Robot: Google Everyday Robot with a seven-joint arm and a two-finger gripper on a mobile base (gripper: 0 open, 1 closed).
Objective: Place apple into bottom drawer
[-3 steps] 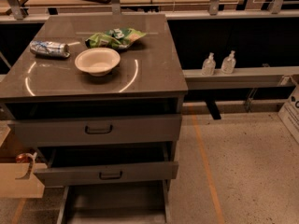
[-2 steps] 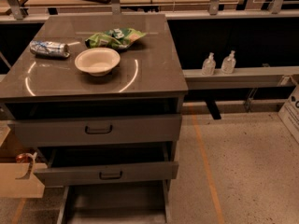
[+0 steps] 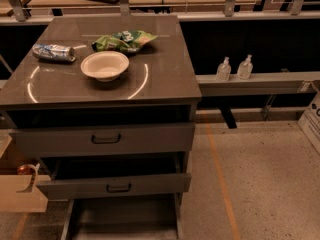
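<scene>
My gripper (image 3: 26, 174) is out of view, higher than the countertop. It holds the apple, which is also out of view. The bottom drawer (image 3: 122, 219) is pulled out at the foot of the cabinet. It shows a plain grey floor with thin side walls and nothing in it. The gripper and apple are well above its level.
Two grey drawers with black handles, upper (image 3: 105, 139) and middle (image 3: 117, 186), stand partly open above the bottom drawer. The countertop (image 3: 165, 79) carries a white bowl (image 3: 105, 65), a green snack bag (image 3: 124, 40) and a lying can (image 3: 53, 52). Two bottles (image 3: 234, 68) stand on a shelf to the right.
</scene>
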